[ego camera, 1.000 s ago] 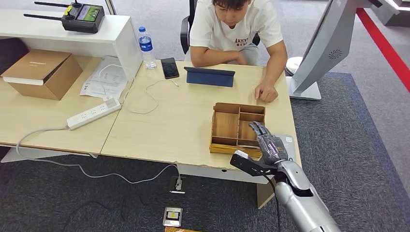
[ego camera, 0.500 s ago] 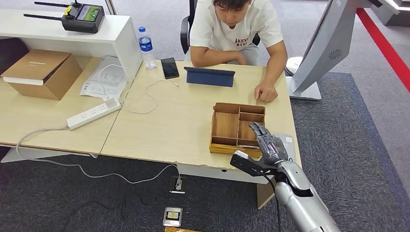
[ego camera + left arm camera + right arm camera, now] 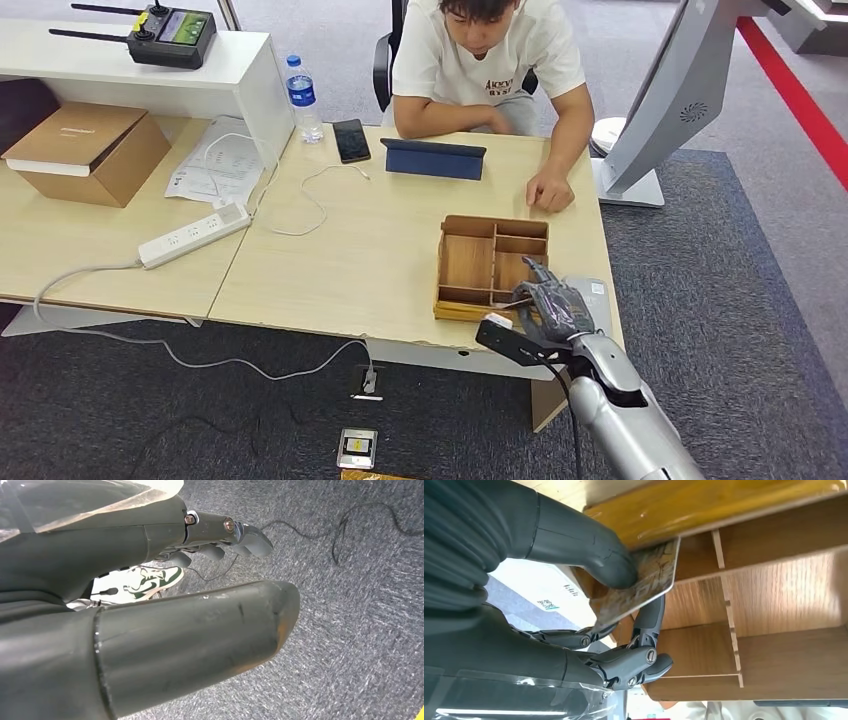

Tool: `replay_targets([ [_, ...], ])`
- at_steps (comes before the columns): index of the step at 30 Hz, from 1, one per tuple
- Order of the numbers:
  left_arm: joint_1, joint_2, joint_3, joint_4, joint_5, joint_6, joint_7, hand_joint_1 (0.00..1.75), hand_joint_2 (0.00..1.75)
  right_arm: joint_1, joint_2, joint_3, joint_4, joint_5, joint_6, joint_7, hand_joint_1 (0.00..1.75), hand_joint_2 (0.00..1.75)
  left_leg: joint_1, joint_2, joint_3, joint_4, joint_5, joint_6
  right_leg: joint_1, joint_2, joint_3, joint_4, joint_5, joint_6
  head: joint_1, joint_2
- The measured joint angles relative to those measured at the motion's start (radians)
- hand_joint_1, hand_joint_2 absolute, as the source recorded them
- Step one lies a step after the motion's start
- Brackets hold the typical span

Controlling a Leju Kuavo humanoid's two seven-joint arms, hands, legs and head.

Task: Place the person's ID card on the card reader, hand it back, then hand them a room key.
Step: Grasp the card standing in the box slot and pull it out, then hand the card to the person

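My right hand (image 3: 548, 305) reaches into the near right corner of the wooden divided tray (image 3: 441, 272). In the right wrist view its thumb and fingers (image 3: 651, 615) pinch a brownish patterned key card (image 3: 646, 582) just above a tray (image 3: 774, 590) compartment. A flat white card reader (image 3: 598, 290) lies on the table right beside the tray, partly hidden by my hand. The person sits at the far side with one hand (image 3: 550, 190) resting on the table. My left hand (image 3: 165, 545) hangs over grey carpet, fingers apart and holding nothing.
A blue tablet case (image 3: 434, 158), a black phone (image 3: 351, 140) and a water bottle (image 3: 302, 98) sit at the far side of the table. A power strip (image 3: 193, 235) and cable lie to the left. A large grey monitor stand (image 3: 660, 110) rises at the right.
My right hand's fingers, stretched out over the tray before, have curled down into its near right compartment and closed on the card. The arm itself has hardly moved.
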Motion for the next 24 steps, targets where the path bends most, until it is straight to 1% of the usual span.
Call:
replay_targets([
  [10,0.000,0.000,0.000,0.000,-0.003,-0.003,-0.002,0.00,0.00,0.009,0.000,0.000,-0.001,-0.004,0.006,0.010,1.75,1.75,0.000,0.000,0.000,0.000,0.000,0.000,0.000,0.000,0.000,0.000,0.000,0.000,0.000,0.000],
  [16,0.000,0.000,0.000,0.000,-0.003,-0.003,-0.011,0.00,0.00,0.013,0.000,0.000,-0.007,-0.004,-0.023,0.009,1.75,1.75,0.000,0.000,0.000,0.000,0.000,0.000,0.000,0.000,0.000,0.000,0.000,0.000,0.000,0.000],
  [20,0.001,0.000,0.000,0.000,0.000,-0.003,-0.014,0.00,0.00,0.006,-0.001,-0.009,-0.044,-0.022,-0.042,0.007,1.75,1.75,0.000,0.000,0.000,0.000,0.000,0.000,0.000,0.000,0.000,0.000,0.000,0.000,0.000,0.000],
  [24,0.001,0.000,0.000,0.000,0.007,-0.003,-0.019,0.00,0.00,-0.036,-0.003,-0.038,-0.121,-0.053,-0.026,0.015,1.75,1.75,0.000,0.001,0.000,0.000,0.000,0.000,0.000,0.000,0.000,0.000,0.001,0.000,0.000,0.000],
])
